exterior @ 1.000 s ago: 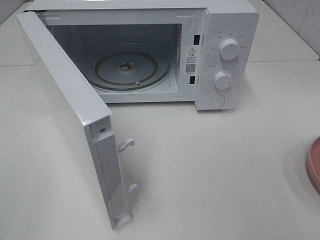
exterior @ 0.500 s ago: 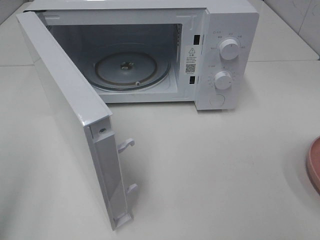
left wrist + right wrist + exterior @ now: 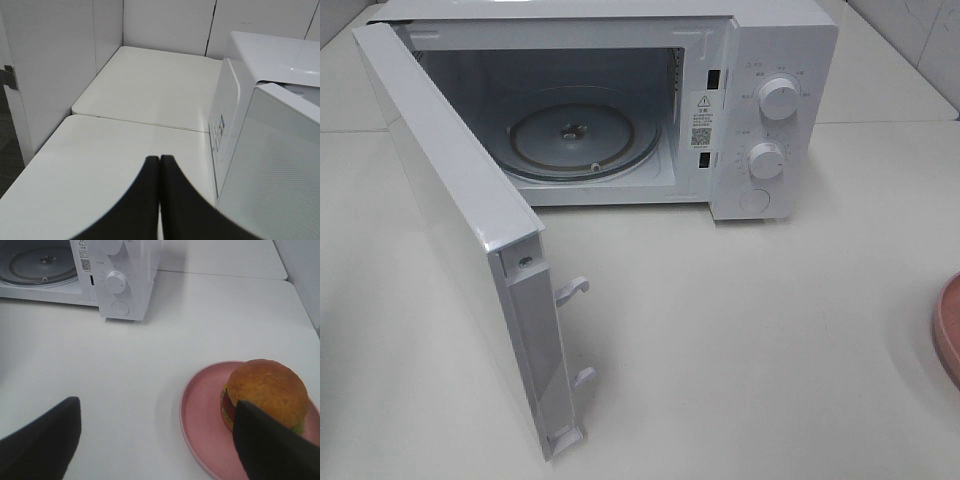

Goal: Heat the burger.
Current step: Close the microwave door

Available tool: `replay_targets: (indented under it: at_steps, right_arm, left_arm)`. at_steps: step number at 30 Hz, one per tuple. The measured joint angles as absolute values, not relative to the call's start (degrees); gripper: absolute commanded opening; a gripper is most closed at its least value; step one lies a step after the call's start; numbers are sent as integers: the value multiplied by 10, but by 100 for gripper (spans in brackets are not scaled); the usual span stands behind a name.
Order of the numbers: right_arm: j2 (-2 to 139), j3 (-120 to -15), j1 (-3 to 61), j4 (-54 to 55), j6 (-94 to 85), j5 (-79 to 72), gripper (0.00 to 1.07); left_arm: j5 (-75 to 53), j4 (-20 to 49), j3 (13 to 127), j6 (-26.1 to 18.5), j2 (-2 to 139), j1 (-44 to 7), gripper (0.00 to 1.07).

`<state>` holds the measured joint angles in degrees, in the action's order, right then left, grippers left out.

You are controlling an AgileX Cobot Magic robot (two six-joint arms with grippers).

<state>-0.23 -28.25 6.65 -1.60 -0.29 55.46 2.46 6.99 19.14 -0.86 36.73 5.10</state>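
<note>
The burger (image 3: 267,390), with a glossy brown bun over lettuce and tomato, sits on a pink plate (image 3: 200,422) in the right wrist view. My right gripper (image 3: 156,402) hangs open above the table, one finger beside the burger, nothing between the fingers. The white microwave (image 3: 760,110) stands at the back with its door (image 3: 460,230) swung wide open and a bare glass turntable (image 3: 585,140) inside. My left gripper (image 3: 159,160) is shut with its dark fingers pressed together on nothing, beside the microwave's left side (image 3: 235,125). Neither gripper shows in the exterior high view.
Only the plate's edge (image 3: 950,330) shows at the right border of the exterior high view. The open door juts far forward over the left half of the table. Two knobs (image 3: 778,98) sit on the microwave's front panel. Walls close in behind and to the left.
</note>
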Motion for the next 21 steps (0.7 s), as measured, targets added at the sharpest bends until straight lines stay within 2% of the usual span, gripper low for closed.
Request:
replay_targets:
  at_steps: [6, 7, 8, 9, 10, 11, 12, 13, 14, 15, 16, 17, 18, 21]
  right_arm:
    - [-2, -282, 66, -16, -3, 555, 74]
    - [-2, -282, 66, -16, -3, 555, 74]
    - [-2, -282, 66, -16, -3, 555, 74]
    - [-2, -282, 66, -16, -3, 555, 74]
    - [-2, -282, 66, -16, -3, 555, 74]
    - [-2, -282, 66, -16, -3, 555, 74]
    - [-2, -282, 66, -16, -3, 555, 74]
    - [-2, -282, 66, -16, -3, 555, 74]
    - [-2, -282, 66, -16, -3, 555, 74]
    - [-2, -282, 66, -16, -3, 555, 74]
    - [-2, -282, 66, -16, -3, 555, 74]
    - [-2, -282, 66, -16, -3, 555, 74]
    - [-2, -282, 66, -16, -3, 555, 74]
    - [-2, -282, 66, -16, -3, 555, 74]
  left_arm:
    - [169, 12, 172, 0, 482, 51, 0]
    - [213, -29, 172, 26, 524, 51, 0]
    - [213, -29, 172, 26, 524, 51, 0]
    - [237, -55, 172, 46, 545, 51, 0]
    - [280, -109, 172, 86, 579, 51, 0]
    - [280, -109, 172, 86, 579, 51, 0]
    - [328, -162, 172, 125, 611, 51, 0]
    - [348, -193, 172, 143, 628, 51, 0]
    - [348, -193, 172, 143, 628, 51, 0]
    - [400, -245, 172, 165, 657, 51, 0]
    - [420, -273, 172, 171, 672, 51, 0]
    - [420, -273, 172, 171, 672, 51, 0]
    - [469, -316, 171, 182, 700, 51, 0]
    - [511, -349, 170, 199, 734, 51, 0]
